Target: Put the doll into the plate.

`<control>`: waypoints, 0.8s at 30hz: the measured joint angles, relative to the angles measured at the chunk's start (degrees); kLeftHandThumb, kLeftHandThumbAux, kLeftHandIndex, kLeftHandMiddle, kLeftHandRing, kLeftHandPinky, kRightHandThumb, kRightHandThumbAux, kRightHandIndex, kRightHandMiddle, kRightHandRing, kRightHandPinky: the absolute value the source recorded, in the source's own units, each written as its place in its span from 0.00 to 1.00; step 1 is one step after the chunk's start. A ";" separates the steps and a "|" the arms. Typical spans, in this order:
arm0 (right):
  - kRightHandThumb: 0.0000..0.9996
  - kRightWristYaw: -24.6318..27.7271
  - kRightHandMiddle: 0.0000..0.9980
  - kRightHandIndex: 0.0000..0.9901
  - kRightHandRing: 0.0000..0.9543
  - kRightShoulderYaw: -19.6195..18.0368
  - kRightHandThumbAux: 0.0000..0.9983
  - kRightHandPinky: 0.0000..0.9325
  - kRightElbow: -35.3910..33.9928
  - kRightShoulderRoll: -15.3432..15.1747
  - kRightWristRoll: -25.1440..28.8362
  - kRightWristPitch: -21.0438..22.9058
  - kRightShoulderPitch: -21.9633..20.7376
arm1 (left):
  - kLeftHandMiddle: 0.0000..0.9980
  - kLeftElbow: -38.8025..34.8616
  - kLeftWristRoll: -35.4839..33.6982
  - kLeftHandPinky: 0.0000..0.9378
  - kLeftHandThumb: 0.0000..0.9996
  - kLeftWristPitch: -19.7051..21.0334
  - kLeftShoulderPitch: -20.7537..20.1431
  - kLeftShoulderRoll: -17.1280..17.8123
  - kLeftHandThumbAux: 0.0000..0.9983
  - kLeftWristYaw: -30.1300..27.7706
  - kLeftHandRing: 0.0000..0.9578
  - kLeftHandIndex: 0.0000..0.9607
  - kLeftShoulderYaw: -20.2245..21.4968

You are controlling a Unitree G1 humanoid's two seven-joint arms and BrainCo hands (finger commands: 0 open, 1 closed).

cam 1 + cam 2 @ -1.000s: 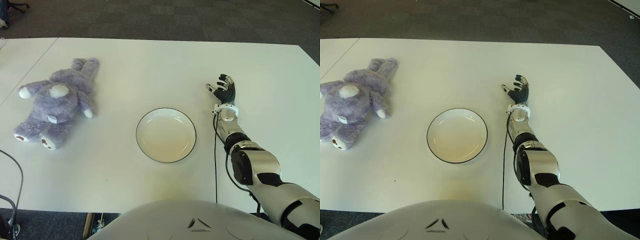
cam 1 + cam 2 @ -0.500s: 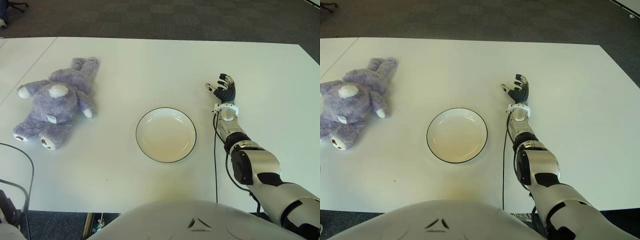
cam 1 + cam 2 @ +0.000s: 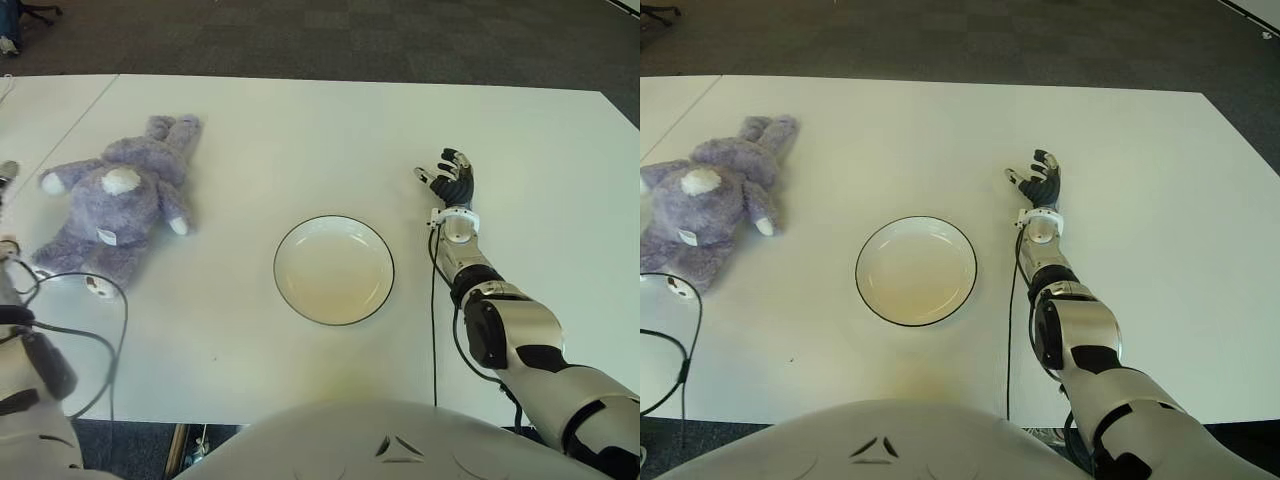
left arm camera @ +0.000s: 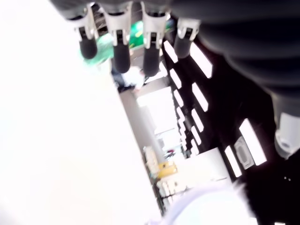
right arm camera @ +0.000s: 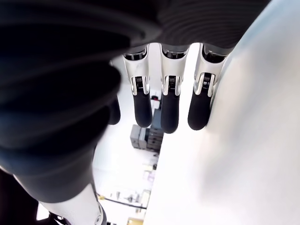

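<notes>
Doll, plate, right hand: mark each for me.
doll (image 3: 118, 205), left eye view, on its purple belly.
plate (image 3: 334, 270), left eye view, on the bare middle of the dish.
right hand (image 3: 452, 181), left eye view, on the palm below the fingers.

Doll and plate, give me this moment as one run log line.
doll: lying on table, robot's left of plate | plate: empty | left hand: open, holding nothing | right hand: open, right of plate | step: doll not yet grasped
</notes>
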 measured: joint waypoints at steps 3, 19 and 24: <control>0.17 0.31 0.19 0.19 0.21 -0.17 0.86 0.23 0.00 0.03 0.00 0.00 -0.02 | 0.15 1.92 -0.93 0.07 0.00 1.80 -0.97 -1.61 0.46 -1.39 0.11 0.08 -1.03; 0.22 0.59 0.20 0.20 0.22 -0.43 0.86 0.24 0.01 -0.59 0.01 0.03 0.18 | 0.09 3.31 -4.88 0.02 0.00 4.55 -4.48 -4.41 0.46 -6.09 0.06 0.06 -3.33; 0.22 0.59 0.20 0.20 0.22 -0.53 0.86 0.26 0.02 -0.94 0.06 0.04 0.34 | 0.10 3.40 -5.57 0.03 0.00 5.30 -5.37 -5.26 0.45 -6.82 0.06 0.05 -3.71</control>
